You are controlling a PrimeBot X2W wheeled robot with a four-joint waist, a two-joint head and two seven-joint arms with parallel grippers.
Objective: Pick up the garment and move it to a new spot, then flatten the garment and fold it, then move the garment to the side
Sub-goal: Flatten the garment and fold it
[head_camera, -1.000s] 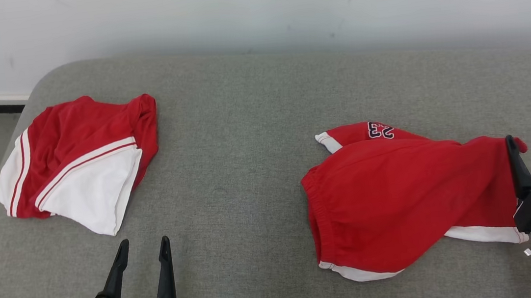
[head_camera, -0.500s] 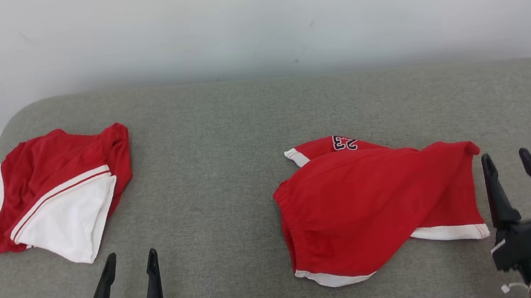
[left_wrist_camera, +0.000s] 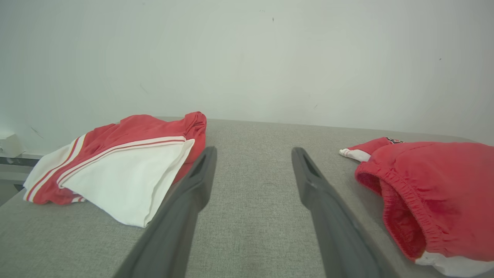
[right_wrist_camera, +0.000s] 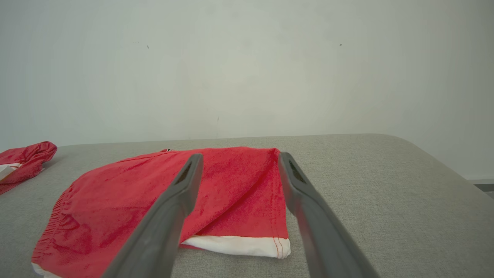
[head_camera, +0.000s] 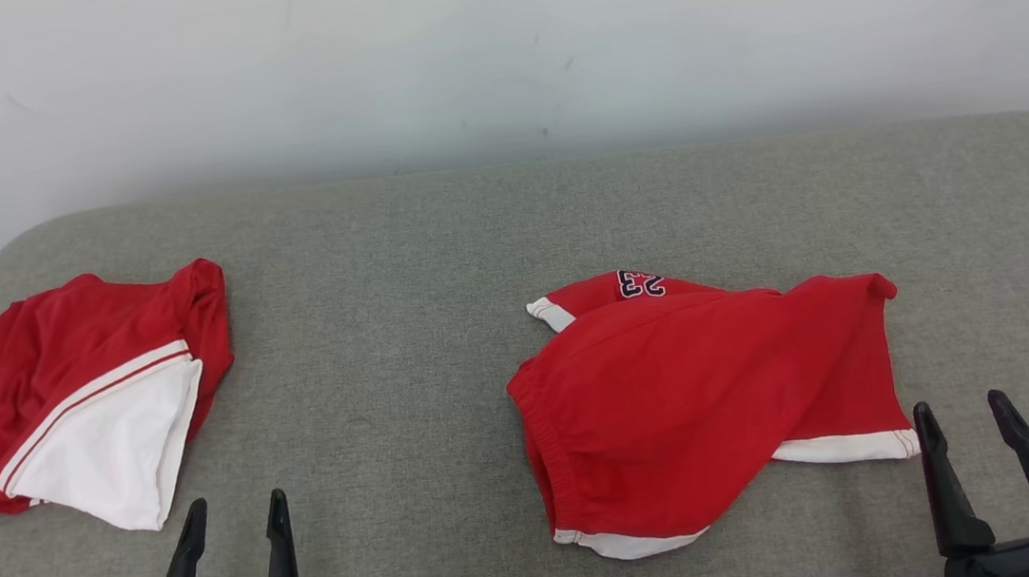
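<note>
Red shorts with white hems and a "23" patch (head_camera: 708,402) lie loosely spread on the grey cushion, right of centre. My right gripper (head_camera: 957,402) stands open just off their lower right corner, touching nothing. In the right wrist view the shorts (right_wrist_camera: 127,193) lie beneath and beyond the spread fingers of that gripper (right_wrist_camera: 240,155). My left gripper (head_camera: 238,501) is open and empty near the front edge, between the two garments. The left wrist view has the left gripper (left_wrist_camera: 254,150) over bare cushion, with the shorts' elastic waistband (left_wrist_camera: 432,181) to the right.
A second garment, red and white and folded (head_camera: 77,401), rests at the cushion's left end, also seen as a folded pile (left_wrist_camera: 127,166). The grey cushion (head_camera: 398,272) has rounded corners and backs onto a pale wall. Floor shows past its left edge.
The head camera has turned, shifting the whole picture left. My right gripper has drawn back from the shorts' right edge toward the front; the shorts lie where they were.
</note>
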